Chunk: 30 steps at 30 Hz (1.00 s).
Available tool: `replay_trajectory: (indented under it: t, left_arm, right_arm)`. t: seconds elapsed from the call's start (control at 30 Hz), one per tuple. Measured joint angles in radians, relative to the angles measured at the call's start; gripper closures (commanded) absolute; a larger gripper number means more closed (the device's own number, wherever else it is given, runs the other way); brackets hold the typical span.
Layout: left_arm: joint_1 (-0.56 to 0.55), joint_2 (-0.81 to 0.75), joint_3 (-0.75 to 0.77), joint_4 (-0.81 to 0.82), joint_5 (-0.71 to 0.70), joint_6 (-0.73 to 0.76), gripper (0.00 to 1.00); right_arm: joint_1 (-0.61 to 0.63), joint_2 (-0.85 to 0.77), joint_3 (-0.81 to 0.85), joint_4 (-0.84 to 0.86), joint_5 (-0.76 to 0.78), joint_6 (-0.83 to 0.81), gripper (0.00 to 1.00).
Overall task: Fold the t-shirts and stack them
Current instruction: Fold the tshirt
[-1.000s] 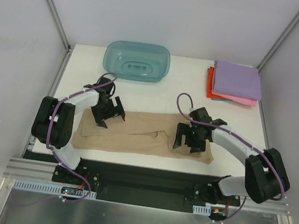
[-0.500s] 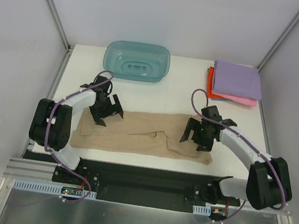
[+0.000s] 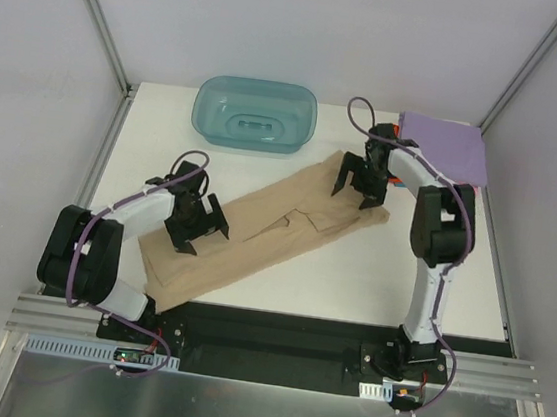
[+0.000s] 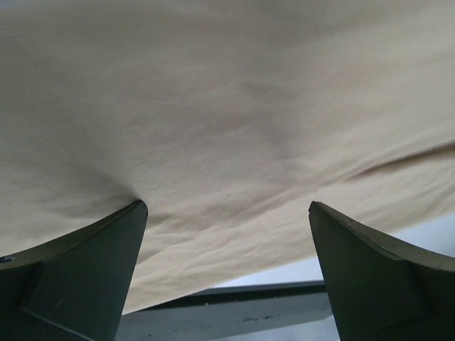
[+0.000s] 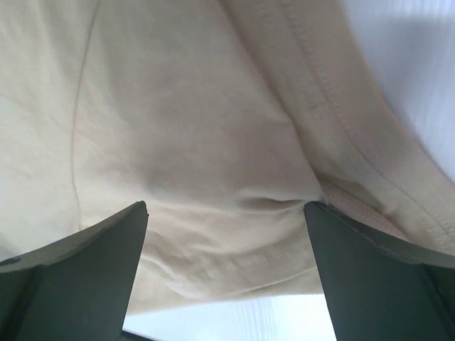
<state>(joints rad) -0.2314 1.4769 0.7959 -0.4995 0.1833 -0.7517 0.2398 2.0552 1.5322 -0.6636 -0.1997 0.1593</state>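
The tan t-shirt (image 3: 266, 232) lies slantwise on the worktop (image 3: 351, 277) now, where a second ago it ran level along the near edge; the right gripper (image 3: 360, 183) has swung its end far, beside the lilac-topped stack (image 3: 446, 147); the left gripper (image 3: 196, 224) sits on the near-left part; both jaws stand wide open on the cloth, clamping nothing; I judge it is being turned, with the folding unfinished.
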Motion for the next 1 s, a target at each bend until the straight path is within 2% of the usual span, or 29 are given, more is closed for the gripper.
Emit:
replay_trajectory:
  t: [0.13,0.2,0.3,0.43,0.6,0.8,0.9,1.0]
  left_arm:
    - [-0.145,-0.028,-0.026,0.004,0.020,-0.075,0.01]
    - [-0.234,-0.028,-0.026,0.008,0.034,-0.108,0.01]
    - [-0.339,-0.028,-0.013,0.005,0.045,-0.140,0.01]
    - [-0.412,-0.078,0.031,0.003,0.045,-0.150,0.01]
    - [-0.412,-0.202,0.055,0.008,0.015,-0.129,0.01]
    - [-0.341,-0.245,0.054,-0.017,-0.009,-0.093,0.01]
    - [-0.254,-0.278,0.021,-0.023,-0.011,-0.082,0.01]
    - [-0.171,-0.335,-0.032,-0.034,-0.012,-0.072,0.01]
  right_arm:
    - [-0.021,0.286,0.467,-0.070,-0.037,-0.054,0.03]
    - [-0.038,0.390,0.647,-0.069,-0.055,-0.082,0.03]
    - [-0.063,0.444,0.744,-0.056,-0.079,-0.121,0.03]
    - [-0.080,0.365,0.651,-0.029,-0.086,-0.159,0.03]
    - [-0.061,0.086,0.404,-0.015,-0.058,-0.177,0.03]
    - [0.085,-0.248,0.024,0.074,-0.045,-0.124,0.03]
    - [0.206,-0.250,-0.087,0.094,-0.055,-0.102,0.03]
    - [0.301,-0.171,-0.110,0.090,-0.083,-0.094,0.03]
